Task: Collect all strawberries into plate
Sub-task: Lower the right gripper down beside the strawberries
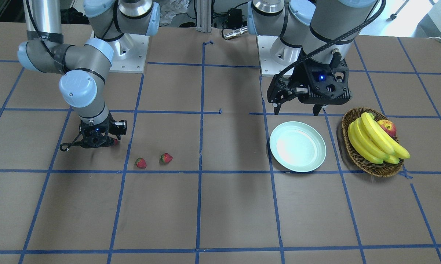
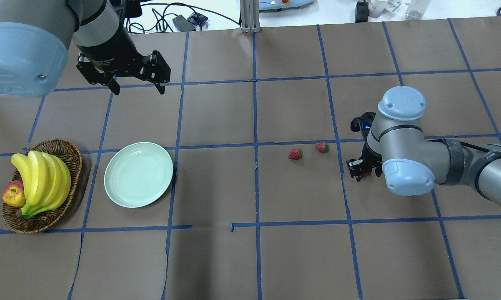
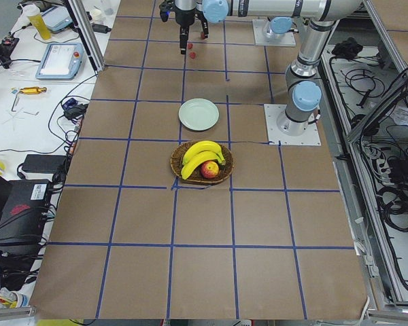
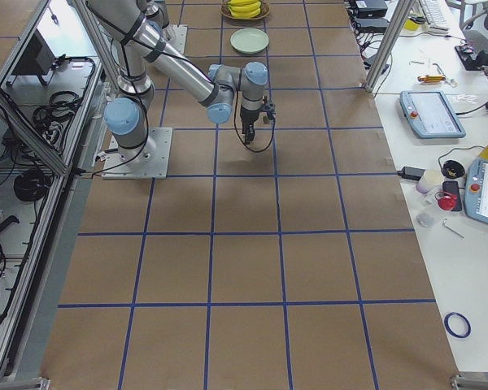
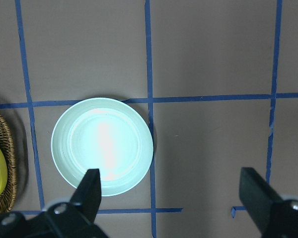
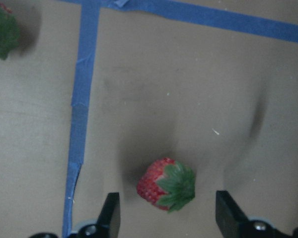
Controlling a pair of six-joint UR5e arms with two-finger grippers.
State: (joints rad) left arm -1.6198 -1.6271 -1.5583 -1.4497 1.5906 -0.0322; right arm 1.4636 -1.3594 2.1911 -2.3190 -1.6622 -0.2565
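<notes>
At the robot's right end of the table (image 1: 235, 212), the right hand (image 6: 167, 203) is lowered close to the surface with its two fingers (image 6: 111, 213) spread open. The nearest strawberry (image 6: 166, 184) lies on the table in the gap between them, with a little space showing on either side, so neither finger touches it. Its green cap points off to one side rather than up. Just past a blue tape line (image 6: 82, 99) lies the second strawberry (image 1: 141, 163), and the third strawberry (image 1: 166, 158) rests near it a little farther along; the two are close together but apart. All three lie on the bare table, well away from the plate (image 1: 297, 146), which sits flat in the other half of the table, its pale glossy bottom catching the light. The left hand (image 5: 171, 191) hangs raised above the table near the plate, its fingers wide open, and the plate shows below it in the left wrist view, toward one finger. Farthest along, just beside the plate but not touching it, stands a wicker basket (image 1: 380, 170) with a bunch of bananas (image 1: 374, 141) and an apple (image 1: 387, 127) in it.
</notes>
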